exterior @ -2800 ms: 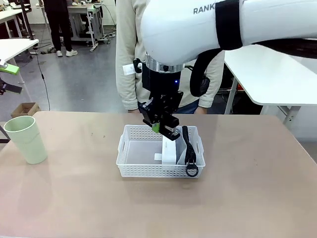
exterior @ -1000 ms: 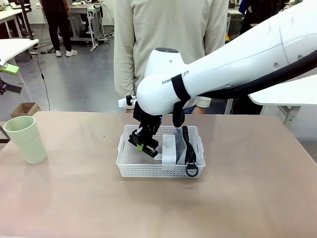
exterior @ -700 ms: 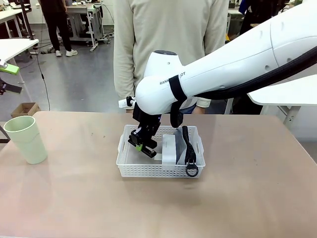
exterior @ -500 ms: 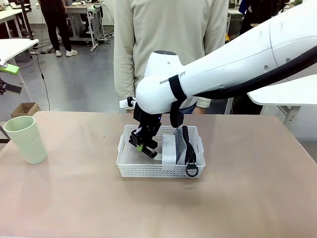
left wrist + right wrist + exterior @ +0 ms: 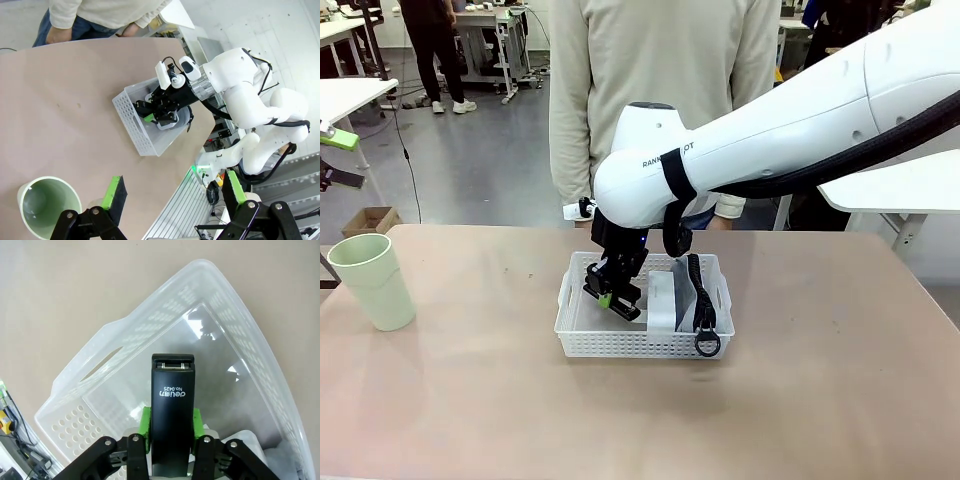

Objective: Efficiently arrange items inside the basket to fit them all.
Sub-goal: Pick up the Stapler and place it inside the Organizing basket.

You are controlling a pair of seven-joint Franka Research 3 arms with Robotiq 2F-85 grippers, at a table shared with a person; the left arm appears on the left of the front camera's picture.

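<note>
The white basket (image 5: 582, 332) sits mid-table. My right gripper (image 5: 611, 296) reaches down into its left half, shut on the black stapler (image 5: 172, 405), whose green-padded fingers press both its sides; the stapler's front end points at the basket floor (image 5: 200, 355). A small white boxy device (image 5: 662, 300) stands in the basket's right half, and beside it is the pouch with its black strap (image 5: 700, 300) hanging over the front rim. The pale green cup (image 5: 372, 280) stands at the table's far left. My left gripper (image 5: 175, 192) hovers open high above the cup (image 5: 47, 202).
A person in a cream sweater (image 5: 660, 90) stands at the far edge behind the basket. The right arm's big white link (image 5: 740, 150) spans above the basket's right side. Bare tabletop (image 5: 820, 400) lies in front and to the right.
My right gripper has shifted left and well down inside the basket with the stapler still in it. The cup, device and pouch have not moved.
</note>
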